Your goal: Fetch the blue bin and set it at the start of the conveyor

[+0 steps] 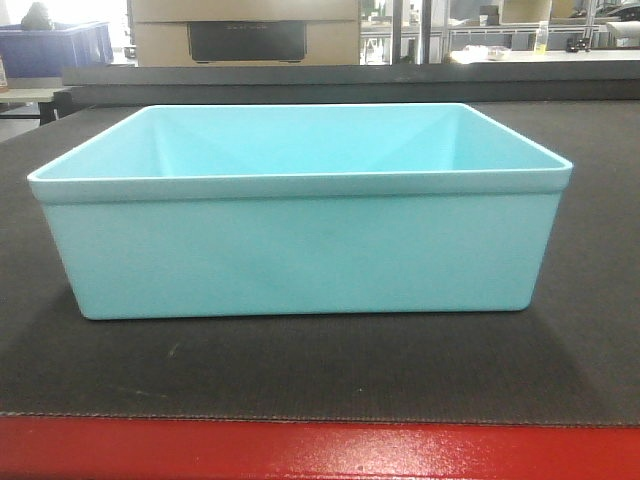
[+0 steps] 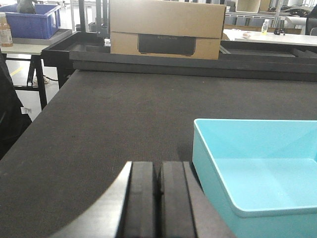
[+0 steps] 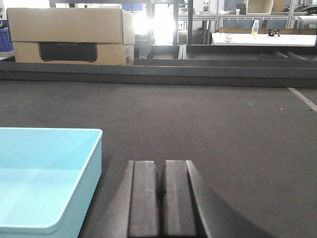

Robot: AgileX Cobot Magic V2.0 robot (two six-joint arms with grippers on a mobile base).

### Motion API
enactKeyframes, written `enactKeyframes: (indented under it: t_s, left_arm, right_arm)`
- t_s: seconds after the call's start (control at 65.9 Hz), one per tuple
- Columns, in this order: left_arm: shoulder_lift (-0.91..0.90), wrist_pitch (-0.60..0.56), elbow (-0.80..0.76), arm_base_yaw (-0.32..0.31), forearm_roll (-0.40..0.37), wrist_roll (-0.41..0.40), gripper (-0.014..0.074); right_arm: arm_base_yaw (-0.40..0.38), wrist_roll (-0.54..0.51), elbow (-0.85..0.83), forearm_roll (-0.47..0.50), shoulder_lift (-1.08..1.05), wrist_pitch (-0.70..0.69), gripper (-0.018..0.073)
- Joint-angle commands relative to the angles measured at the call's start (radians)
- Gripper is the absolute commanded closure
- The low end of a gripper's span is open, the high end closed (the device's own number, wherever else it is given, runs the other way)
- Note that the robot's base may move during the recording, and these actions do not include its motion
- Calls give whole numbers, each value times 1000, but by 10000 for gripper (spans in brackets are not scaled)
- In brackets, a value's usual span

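- Turquoise plastic is what fills your front view: the blue bin (image 1: 300, 245) is a smooth, plain-walled rectangular tub, wider than tall, with a thickened band round the rim and rounded corners.
- It sits upright and open-topped on the conveyor start (image 1: 580, 350), a flat matte charcoal belt with a fine woven grain; you can see nothing inside the tub.
- Along the belt's near edge runs a glossy red strip (image 1: 320, 452), just in front of the bin but not touching it.
- Your left hand (image 2: 159, 198) has its two flat black pads pressed together, holding nothing; it rests low over the belt just beside the bin's left wall.
- Your right hand (image 3: 161, 198) is likewise closed pad to pad on nothing, near the bin's right wall with a strip of bare belt between.
- Beyond the belt's far end you see a brown cardboard box (image 2: 167, 29) with a dark panel, and a dark blue crate (image 2: 30, 22) on a table (image 2: 29, 47) to the left.
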Motion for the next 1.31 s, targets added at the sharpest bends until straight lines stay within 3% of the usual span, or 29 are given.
enactKeyframes:
  t_s: [0.0, 0.577, 0.729, 0.941, 1.123, 1.23, 1.29]
  left_arm:
    - [-4, -10, 4, -3, 6, -1, 707]
    - [-6, -9, 4, -1, 0, -1, 707]
    - [-41, -42, 31, 46, -2, -1, 707]
    - [-102, -287, 271, 119, -26, -1, 707]
    - [-102, -481, 498, 130, -66, -1, 707]
    - [-102, -618, 553, 130, -68, -1, 707]
    - [-102, -579, 553, 130, -70, -1, 707]
  right_arm:
    - [-4, -8, 1, -13, -3, -32, 721]
    - [-4, -8, 1, -13, -3, -32, 721]
    - [-4, -8, 1, -13, -3, -34, 721]
    - [-4, -8, 1, -13, -3, -35, 721]
    - [-4, -8, 1, -13, -3, -36, 721]
    - [-4, -8, 1, -13, -3, -38, 721]
    - [-4, -8, 1, -11, -3, -38, 721]
